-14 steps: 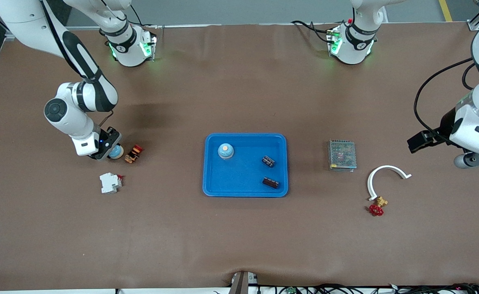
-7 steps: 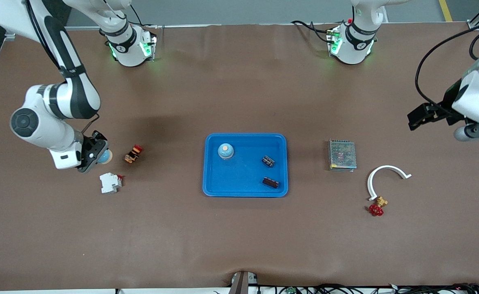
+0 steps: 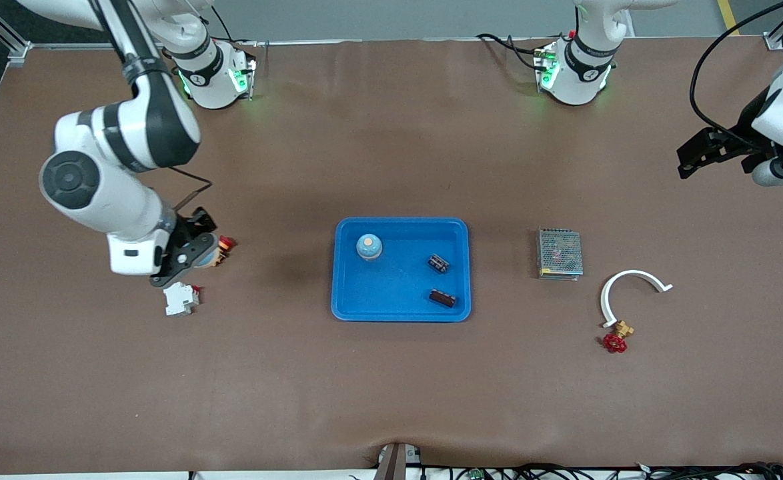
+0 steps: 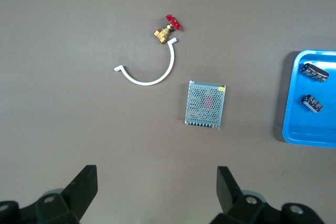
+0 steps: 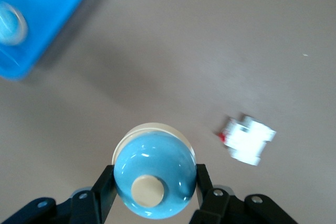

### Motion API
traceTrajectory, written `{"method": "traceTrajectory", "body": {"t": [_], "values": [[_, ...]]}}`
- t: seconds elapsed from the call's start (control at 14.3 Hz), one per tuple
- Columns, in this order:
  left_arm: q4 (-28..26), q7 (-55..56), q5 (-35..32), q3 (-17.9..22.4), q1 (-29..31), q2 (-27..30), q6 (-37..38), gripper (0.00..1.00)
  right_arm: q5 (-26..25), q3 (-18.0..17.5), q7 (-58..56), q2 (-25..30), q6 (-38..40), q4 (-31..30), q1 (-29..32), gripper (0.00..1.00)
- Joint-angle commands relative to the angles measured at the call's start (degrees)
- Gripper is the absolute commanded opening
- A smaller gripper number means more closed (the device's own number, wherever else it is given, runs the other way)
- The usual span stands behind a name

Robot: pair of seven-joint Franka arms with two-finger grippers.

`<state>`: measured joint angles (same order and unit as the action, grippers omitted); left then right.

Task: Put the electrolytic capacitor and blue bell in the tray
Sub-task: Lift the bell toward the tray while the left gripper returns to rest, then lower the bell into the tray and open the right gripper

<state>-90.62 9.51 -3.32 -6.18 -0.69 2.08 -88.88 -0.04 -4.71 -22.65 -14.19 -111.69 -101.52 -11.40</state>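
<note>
The blue tray point(image 3: 391, 287) lies mid-table and holds a blue bell point(image 3: 369, 246) and two dark electrolytic capacitors point(image 3: 439, 263) point(image 3: 443, 298). My right gripper point(image 3: 191, 257) is shut on a second blue bell point(image 5: 154, 174) with a cream button and holds it above the table, toward the right arm's end. The right wrist view shows its fingers on both sides of the bell and the tray's corner point(image 5: 47, 3) farther off. My left gripper point(image 3: 698, 150) is open and empty, high over the left arm's end. The left wrist view shows the tray's edge point(image 4: 315, 124).
A white circuit breaker point(image 3: 180, 298) and a red-and-orange part point(image 3: 223, 245) lie under and beside the right gripper. A metal mesh box point(image 3: 559, 253), a white curved piece point(image 3: 631, 287) and a brass valve with a red handle point(image 3: 617, 337) lie toward the left arm's end.
My right gripper has risen with the blue bell and swung back toward the tray. My left gripper has drawn back toward its base.
</note>
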Motion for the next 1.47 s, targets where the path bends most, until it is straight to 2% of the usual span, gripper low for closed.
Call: {"method": "traceTrajectory", "body": {"t": [0.0, 0.49, 0.63, 0.84, 1.12, 1.4], "values": [[-2.02, -1.34, 0.95, 0.47, -0.54, 2.23, -0.41, 1.00, 3.63, 0.58, 10.48, -1.80, 0.77, 3.52, -3.96, 0.36], [-1.58, -1.69, 1.12, 0.47, -0.63, 0.73, -1.03, 1.00, 3.38, 0.58, 34.84, -10.67, -1.07, 13.27, -13.81, 0.36], [-1.67, -1.69, 1.65, 0.47, -0.63, 0.65, -1.03, 1.00, 3.20, 0.66, 39.59, -13.75, -5.18, 14.33, -15.83, 0.36], [-1.67, -1.69, 1.74, 0.47, -0.28, 0.38, -1.03, 1.00, 2.85, 0.66, 43.73, -18.14, -11.07, 14.95, -18.21, 0.36], [-1.58, -1.69, 1.74, 0.47, -0.27, 0.21, -1.29, 1.00, 2.76, 0.75, 48.04, -24.03, -13.46, 19.25, -20.06, 0.36], [-1.58, -1.69, 1.74, 0.47, -0.19, 0.21, -1.21, 1.00, 2.50, 0.84, 48.57, -28.08, -18.55, 19.61, -21.64, 0.36]]}}
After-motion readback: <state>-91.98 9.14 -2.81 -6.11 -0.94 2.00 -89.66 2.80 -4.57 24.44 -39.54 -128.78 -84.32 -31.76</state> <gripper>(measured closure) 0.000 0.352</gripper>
